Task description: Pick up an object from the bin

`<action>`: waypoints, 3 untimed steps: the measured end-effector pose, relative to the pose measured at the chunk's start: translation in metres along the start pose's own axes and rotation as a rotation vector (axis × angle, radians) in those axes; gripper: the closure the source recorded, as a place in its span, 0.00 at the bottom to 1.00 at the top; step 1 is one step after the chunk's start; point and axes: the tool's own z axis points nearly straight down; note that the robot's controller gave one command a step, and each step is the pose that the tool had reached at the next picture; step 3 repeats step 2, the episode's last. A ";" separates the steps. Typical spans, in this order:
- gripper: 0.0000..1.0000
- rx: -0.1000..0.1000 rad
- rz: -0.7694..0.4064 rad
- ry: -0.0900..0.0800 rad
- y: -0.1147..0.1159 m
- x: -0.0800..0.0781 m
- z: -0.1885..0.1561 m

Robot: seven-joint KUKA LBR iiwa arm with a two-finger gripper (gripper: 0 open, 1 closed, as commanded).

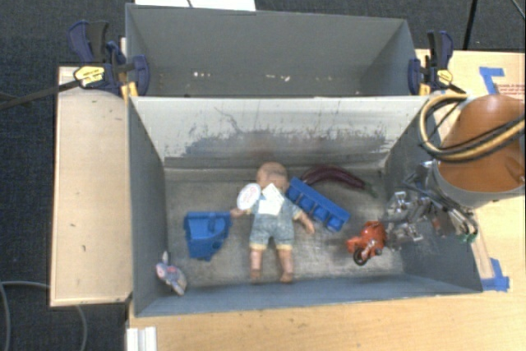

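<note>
Camera view shows the gripper (396, 228) low at the right near side of the bin (271, 131), just beside a small red toy (366, 242), probably lined up to grasp it; spread or closed, I cannot tell.

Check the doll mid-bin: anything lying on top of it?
A white round disc lies over one shoulder of the doll, beside its head. It hides that shoulder and upper arm. A white squarish patch also lies on its chest; the blue bar lies alongside.

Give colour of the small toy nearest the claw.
Red-orange; the toy shows best in the camera view.
</note>
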 end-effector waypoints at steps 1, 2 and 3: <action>1.00 0.002 -0.005 -0.004 -0.003 0.002 -0.061; 1.00 0.007 -0.007 -0.015 -0.003 0.000 -0.095; 1.00 0.007 -0.007 -0.015 -0.003 0.000 -0.095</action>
